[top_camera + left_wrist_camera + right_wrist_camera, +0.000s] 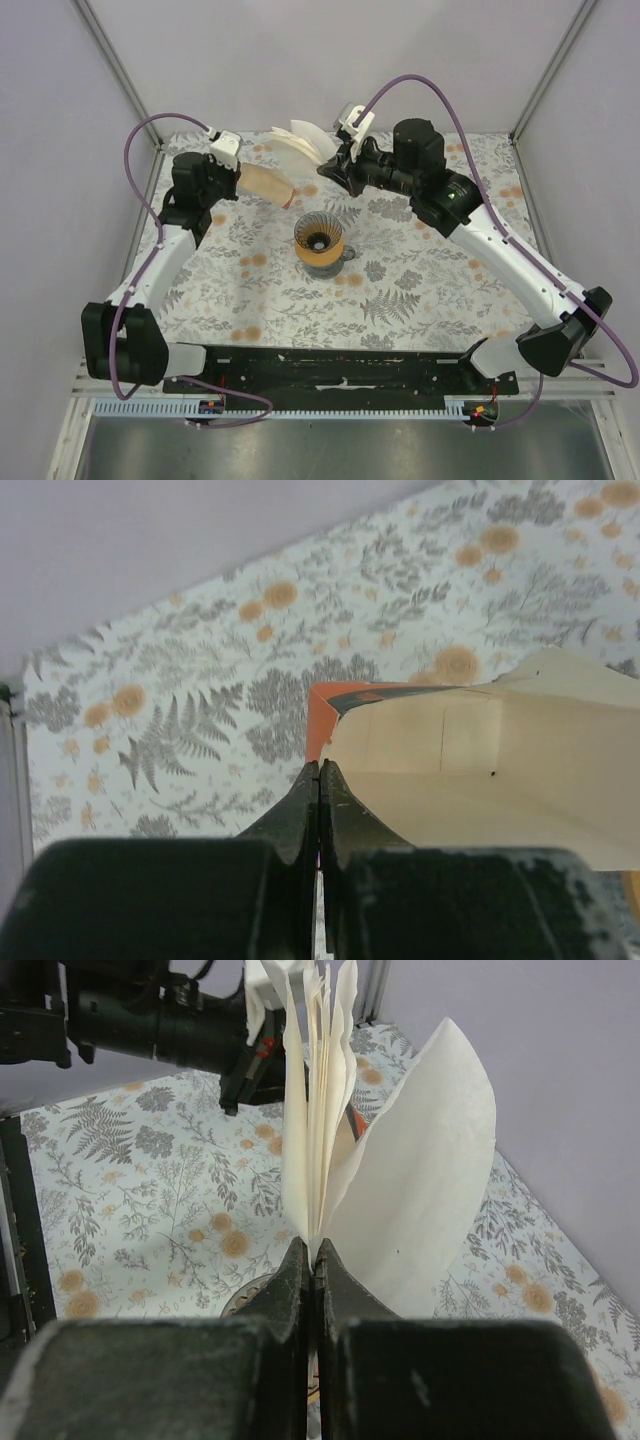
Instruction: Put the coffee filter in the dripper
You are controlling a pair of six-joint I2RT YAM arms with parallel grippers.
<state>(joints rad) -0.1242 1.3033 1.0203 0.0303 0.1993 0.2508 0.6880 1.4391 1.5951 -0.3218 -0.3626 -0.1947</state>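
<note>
The dripper [320, 243], grey and ribbed with a tan collar, stands upright at the middle of the table. Its rim peeks out beside my right fingers in the right wrist view [243, 1298]. My left gripper [238, 177] is shut on the edge of the orange carton [268, 186], holding it tilted above the table; the carton's cream inside also shows in the left wrist view [480, 770]. My right gripper [316, 1250] is shut on the corner of a white coffee filter [425, 1190] that bows out from the fanned cream papers [318, 1090]. I cannot tell whether it pinches other sheets too.
The floral table cloth [420, 290] covers the table. Grey walls and metal posts close the back and sides. The left arm [150, 1020] is just left of the papers. A black rail [330, 365] runs along the near edge.
</note>
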